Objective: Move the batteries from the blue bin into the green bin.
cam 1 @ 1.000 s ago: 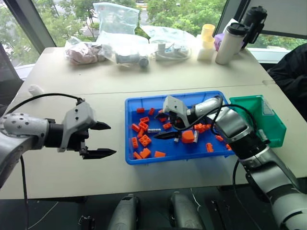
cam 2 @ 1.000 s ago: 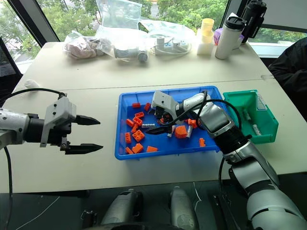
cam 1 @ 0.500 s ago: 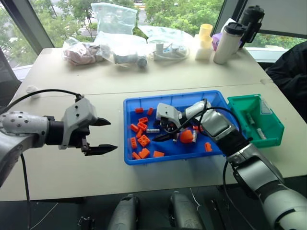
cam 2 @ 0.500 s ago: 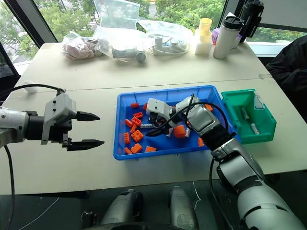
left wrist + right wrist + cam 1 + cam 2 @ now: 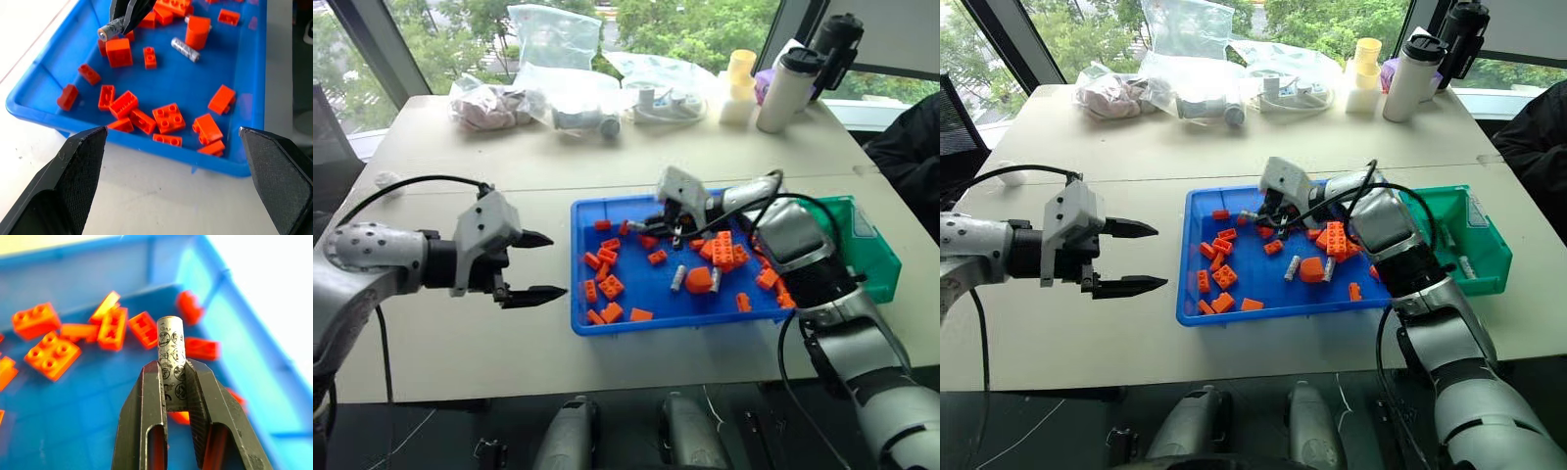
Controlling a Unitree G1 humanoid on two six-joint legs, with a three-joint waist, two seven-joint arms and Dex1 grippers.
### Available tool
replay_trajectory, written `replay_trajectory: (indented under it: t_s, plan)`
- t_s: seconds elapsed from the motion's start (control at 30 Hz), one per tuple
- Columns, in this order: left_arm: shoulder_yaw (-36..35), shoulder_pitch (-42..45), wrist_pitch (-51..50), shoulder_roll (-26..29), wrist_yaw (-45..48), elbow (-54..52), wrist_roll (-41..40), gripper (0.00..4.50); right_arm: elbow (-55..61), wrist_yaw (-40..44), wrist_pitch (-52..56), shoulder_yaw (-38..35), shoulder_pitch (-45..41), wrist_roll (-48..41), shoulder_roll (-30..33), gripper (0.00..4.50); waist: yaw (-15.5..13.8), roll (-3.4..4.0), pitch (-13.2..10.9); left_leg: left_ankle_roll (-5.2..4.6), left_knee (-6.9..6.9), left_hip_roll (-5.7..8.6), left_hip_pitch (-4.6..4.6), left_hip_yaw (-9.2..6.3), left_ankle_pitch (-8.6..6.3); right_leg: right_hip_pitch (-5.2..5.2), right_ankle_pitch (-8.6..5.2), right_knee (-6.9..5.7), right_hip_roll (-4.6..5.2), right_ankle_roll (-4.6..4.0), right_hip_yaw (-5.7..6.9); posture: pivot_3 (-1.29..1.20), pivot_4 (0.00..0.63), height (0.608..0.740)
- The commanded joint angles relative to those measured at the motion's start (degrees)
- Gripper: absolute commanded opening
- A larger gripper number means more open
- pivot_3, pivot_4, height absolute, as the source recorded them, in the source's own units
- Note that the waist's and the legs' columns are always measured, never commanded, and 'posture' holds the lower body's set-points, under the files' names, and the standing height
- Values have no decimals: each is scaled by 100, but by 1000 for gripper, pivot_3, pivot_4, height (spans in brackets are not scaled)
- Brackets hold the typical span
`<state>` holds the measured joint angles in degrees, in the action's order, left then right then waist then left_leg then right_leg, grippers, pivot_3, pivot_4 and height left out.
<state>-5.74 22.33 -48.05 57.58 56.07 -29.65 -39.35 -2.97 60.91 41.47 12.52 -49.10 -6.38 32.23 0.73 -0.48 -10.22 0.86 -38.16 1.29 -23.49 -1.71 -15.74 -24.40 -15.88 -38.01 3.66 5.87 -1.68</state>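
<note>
The blue bin (image 5: pixel 666 326) lies at the table's middle, strewn with orange bricks (image 5: pixel 610 287). Over its far-left part, my right gripper (image 5: pixel 173 367) is shut on a silver battery (image 5: pixel 171 345), which is lifted off the floor of the bin and also seen as battery (image 5: pixel 111 27). Two more batteries (image 5: pixel 1292 268) (image 5: pixel 1329 268) lie on the bin floor beside an orange piece. The green bin (image 5: pixel 881 264) stands against the blue bin's right end, partly behind my right arm. My left gripper (image 5: pixel 556 264) hangs open over the table just left of the blue bin.
Plastic bags (image 5: pixel 548 44), a white bottle (image 5: pixel 785 88) and a black bottle (image 5: pixel 837 44) stand along the table's far side. A person's dark sleeve (image 5: pixel 913 137) shows at the right edge. Bare tabletop lies left of and in front of the blue bin.
My right gripper has shut on a battery and lifted it from the bin floor toward the far-left corner. The left gripper has edged a little toward the bin.
</note>
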Motion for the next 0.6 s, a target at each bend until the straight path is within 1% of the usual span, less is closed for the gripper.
replay_trajectory:
  t_s: [0.03,0.1,0.23,0.4,0.47,0.6]
  plan:
    - [285,592,280,-474,-200,245,147,4500,1266,-607,1129,-1401,339,-521,366,138,-43,-1,0,0,0,2,-1,-1,0,1,0,0,2,0,0,0,150,740]
    - [523,899,465,-783,-214,479,296,4500,1722,-1005,1645,-2157,577,-568,669,138,-96,0,0,0,-3,7,-3,-1,0,2,0,1,5,1,1,0,150,740]
    - [795,1232,668,-1132,-94,772,454,4500,2001,-1712,2192,-3232,1085,-523,1108,138,-97,-1,1,-1,-3,7,-3,2,0,2,0,2,4,1,0,0,150,740]
    - [1059,1501,870,-1267,218,1172,636,4500,2015,-2273,2184,-3940,2229,-198,1703,138,-40,0,2,-2,-1,4,-1,8,1,2,0,-1,-1,1,-5,0,150,740]
    - [1118,1567,955,-1300,321,1295,704,4500,1914,-2532,2072,-4047,2481,-85,1806,138,-7,1,2,-2,-1,4,-1,10,1,2,0,-1,-2,1,-7,0,150,740]
    - [1261,1648,1141,-1347,508,1552,892,4500,1913,-2580,2033,-4188,2939,-222,1844,138,33,2,3,-3,-1,-2,7,15,1,2,0,-6,-11,1,-15,0,150,740]
